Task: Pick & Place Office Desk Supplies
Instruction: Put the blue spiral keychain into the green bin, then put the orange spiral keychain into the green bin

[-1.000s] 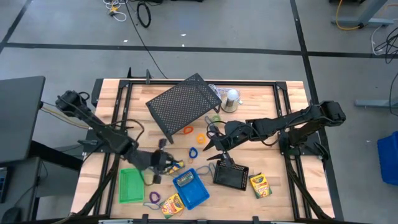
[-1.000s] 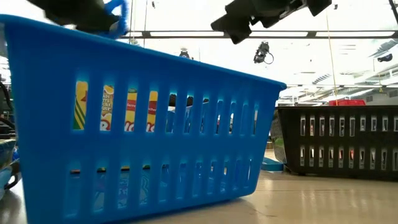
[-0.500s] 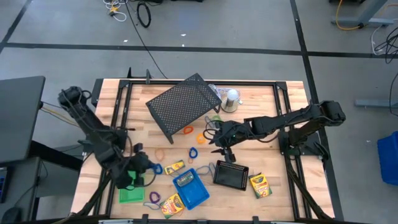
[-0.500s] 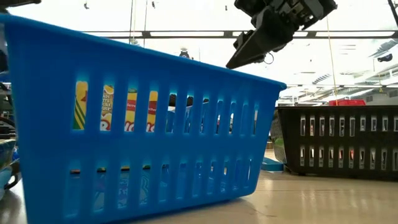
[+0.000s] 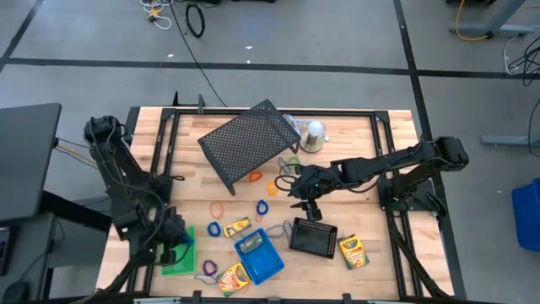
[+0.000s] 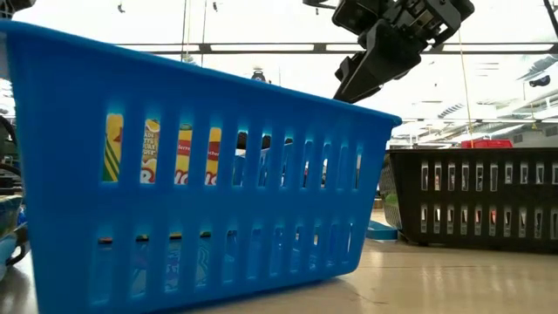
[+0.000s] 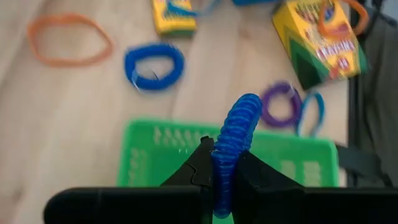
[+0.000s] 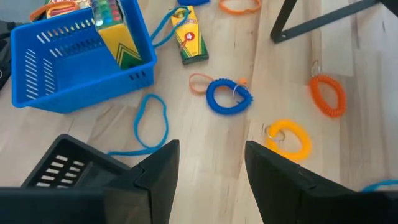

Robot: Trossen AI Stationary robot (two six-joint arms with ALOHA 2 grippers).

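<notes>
Since the earlier frame, the left gripper (image 5: 175, 245) has been carried from beside the small crayon box toward the table's left front, and it is now held over the green tray (image 5: 177, 253). Its fingers are clamped on a blue coiled loop (image 7: 233, 146), which stands up between them directly above the green tray (image 7: 186, 152). A second blue coil (image 7: 153, 66), an orange elastic loop (image 7: 68, 40) and a purple loop (image 7: 280, 106) lie on the wood beyond the tray, with a crayon box (image 7: 320, 40) just beside the purple one. The right gripper (image 5: 305, 205) has been drawn slightly back and is held above the table's middle, near the black mesh tray (image 5: 313, 239); its fingers (image 8: 158, 171) are spread apart with nothing between them. The blue tray (image 5: 260, 255) holds a crayon box.
</notes>
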